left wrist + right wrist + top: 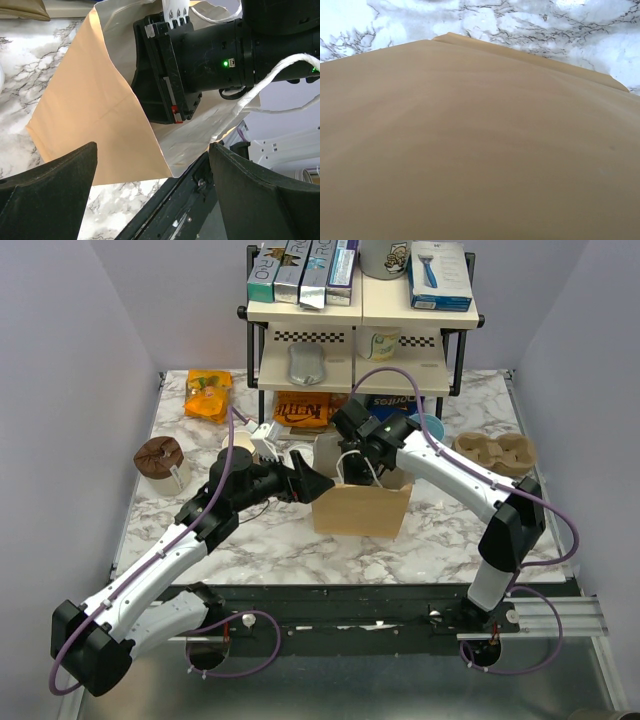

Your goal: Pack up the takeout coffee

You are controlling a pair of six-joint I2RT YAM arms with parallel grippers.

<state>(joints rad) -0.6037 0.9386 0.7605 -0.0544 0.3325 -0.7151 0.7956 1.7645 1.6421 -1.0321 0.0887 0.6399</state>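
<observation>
**Bag between my pincers, coffee not to be made out**

From above, the brown paper bag (362, 510) stands upright on the marble table (250, 540), mouth open. My left pincer (318, 483) sits at the bag's upper left corner. My right pincer (352, 462) reaches into the mouth from above. A small tan cup (240, 444) stands just behind my left wrist. Its round top looks cream rather than white, and I cannot tell lid from bare mouth, so I cannot say it is the takeout coffee.

My left wrist camera shows my dark fingers (55, 185) spread wide, gripping nothing. Beyond them are the bag's tan side and pale lining, my right pincer's black body and a white handle cord (260, 85).

My right wrist camera shows only tan paper with marble beyond. Its fingers are hidden, so I cannot tell their grip, nor where the coffee is.
</observation>
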